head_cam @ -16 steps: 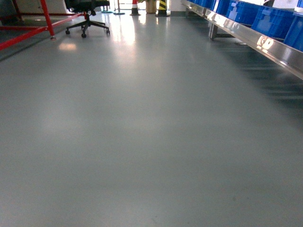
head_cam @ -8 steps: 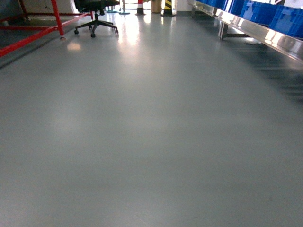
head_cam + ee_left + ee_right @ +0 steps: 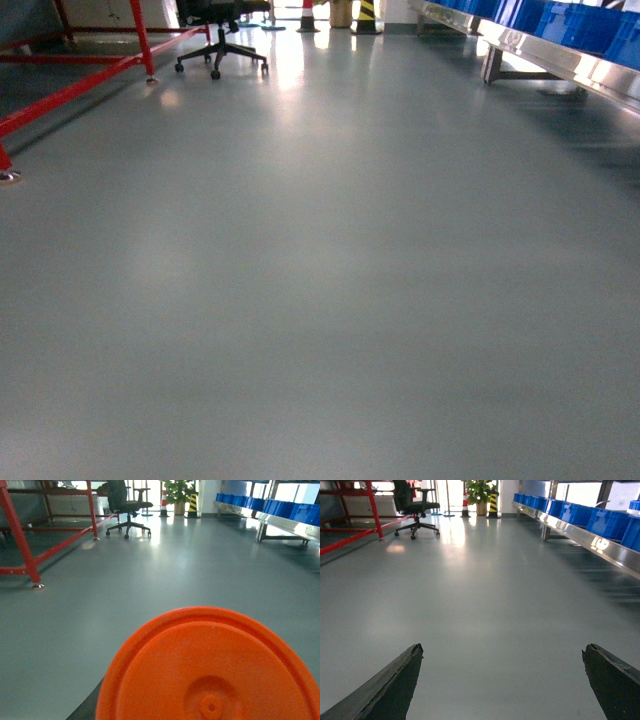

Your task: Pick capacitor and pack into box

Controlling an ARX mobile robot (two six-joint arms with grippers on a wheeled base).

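Stretching ahead is a smooth, glossy grey floor [image 3: 330, 270] with soft reflections. The right gripper [image 3: 502, 680] has its dark, wedge-shaped fingers [image 3: 395, 685] spread wide, nothing between them. A round orange plastic disc [image 3: 210, 670] with moulded concentric ridges fills the lower right of the left wrist view; the left fingers are most likely gripping it. No capacitor or pink box shows. Rectangular blue plastic bins [image 3: 605, 522] line a shiny metal rail [image 3: 600, 542] on the right.

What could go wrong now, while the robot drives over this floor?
The red frame has a foot close on the left; the base might clip it. An office chair stands ahead and could roll into the path. The orange disc fills the lower right of the left wrist view, hiding whatever lies below.
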